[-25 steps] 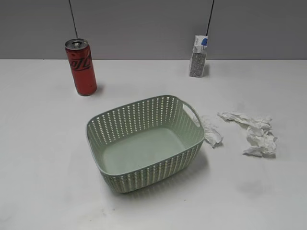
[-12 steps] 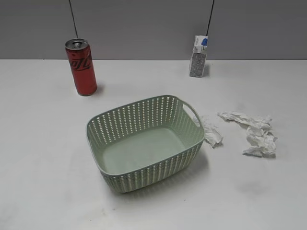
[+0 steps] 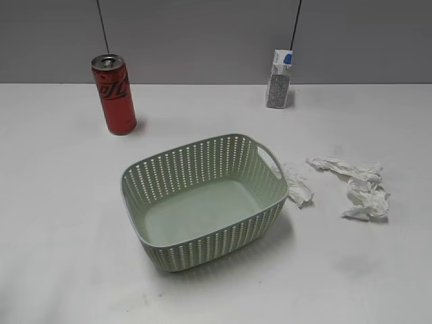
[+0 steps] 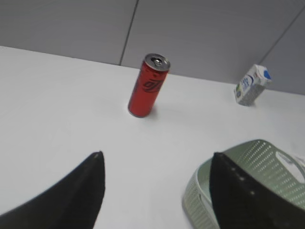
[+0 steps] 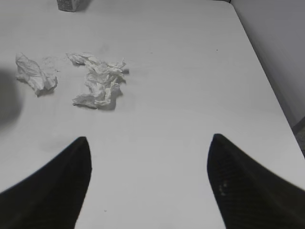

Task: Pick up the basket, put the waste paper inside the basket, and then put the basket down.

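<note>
The left gripper (image 4: 157,164) and the right gripper (image 5: 148,150) both hover over the white table (image 3: 61,256), fingers spread apart and holding nothing. The sage-green basket (image 3: 202,202) rests on the table, centrally placed, with nothing inside. One waste paper piece (image 3: 298,185) lies just beside the basket's right end; a larger crumpled cluster (image 3: 358,187) lies farther right. Toward the rear edge stand a red drink can (image 3: 114,94) at left and a small carton (image 3: 278,88) at right.
</note>
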